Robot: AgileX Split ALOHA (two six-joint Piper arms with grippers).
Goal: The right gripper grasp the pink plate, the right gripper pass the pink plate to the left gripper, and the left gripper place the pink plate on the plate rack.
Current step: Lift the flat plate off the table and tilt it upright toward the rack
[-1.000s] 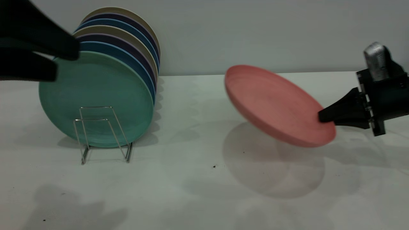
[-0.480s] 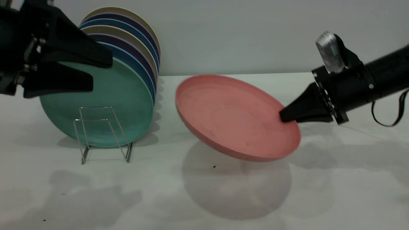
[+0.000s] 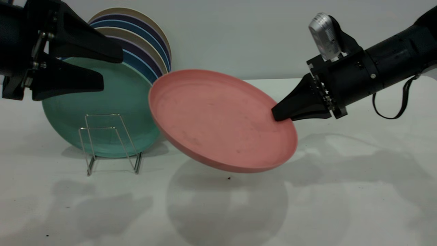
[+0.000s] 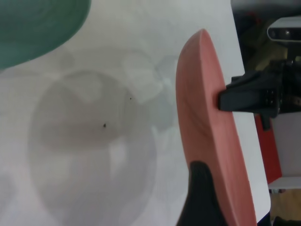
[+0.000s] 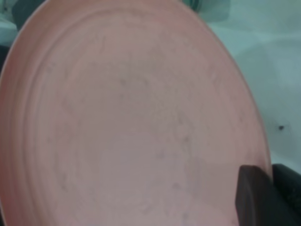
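The pink plate (image 3: 218,119) hangs tilted above the table, its face turned toward the exterior camera. My right gripper (image 3: 277,114) is shut on its right rim, one finger (image 5: 251,197) pressed on the upper face of the plate (image 5: 131,122). My left gripper (image 3: 112,70) is open at the upper left, in front of the racked plates and a short way from the pink plate's left edge. In the left wrist view the plate (image 4: 207,122) shows edge-on beside one black finger (image 4: 202,197), with the right gripper (image 4: 249,96) beyond. The wire plate rack (image 3: 109,143) stands at the left.
A teal plate (image 3: 102,112) leans upright in the rack, with several blue, purple and beige plates (image 3: 150,44) behind it. The rack's front wire loops (image 3: 102,128) hold nothing. The white table (image 3: 341,191) extends on the right and in front.
The right gripper has carried the pink plate left and upward, toward the left gripper. The left gripper came in from the left edge and stays open.
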